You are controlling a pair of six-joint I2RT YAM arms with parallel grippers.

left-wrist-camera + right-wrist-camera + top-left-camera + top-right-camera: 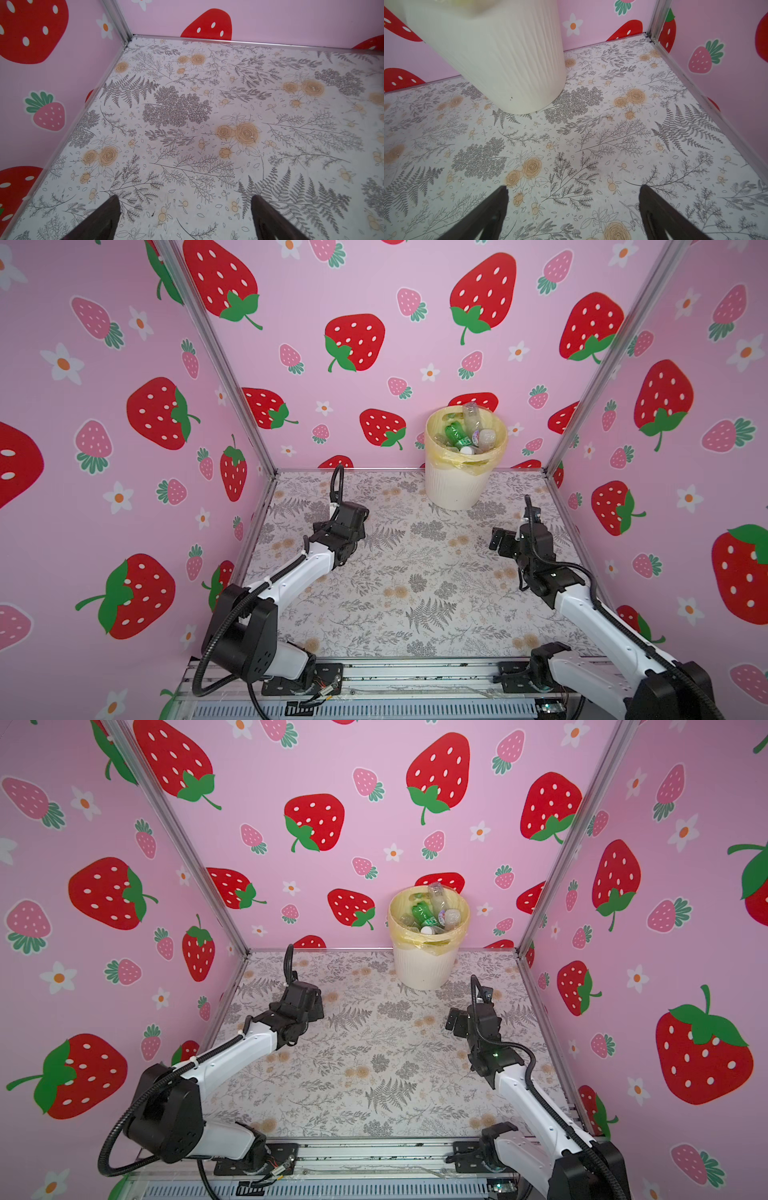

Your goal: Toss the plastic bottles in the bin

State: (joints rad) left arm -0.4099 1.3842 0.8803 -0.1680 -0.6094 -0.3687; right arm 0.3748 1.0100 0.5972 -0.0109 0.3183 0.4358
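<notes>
The bin (459,487) (422,969), cream-white and ribbed with a yellow bag liner, stands on the floor against the back wall. It is piled with the plastic bottles (467,435) (434,915); one is green (455,435), and a clear one pokes above the rim. No bottle shows on the floor. My left gripper (360,523) (185,196) hovers open over bare floor at the left. Right of centre, my right gripper (496,539) (573,186) is open and empty, a little in front of the bin's base (508,62).
Pink strawberry-print walls with metal corner posts (220,364) enclose the floral mat (415,572) on three sides. The arm bases sit on a metal rail (415,676) along the front edge.
</notes>
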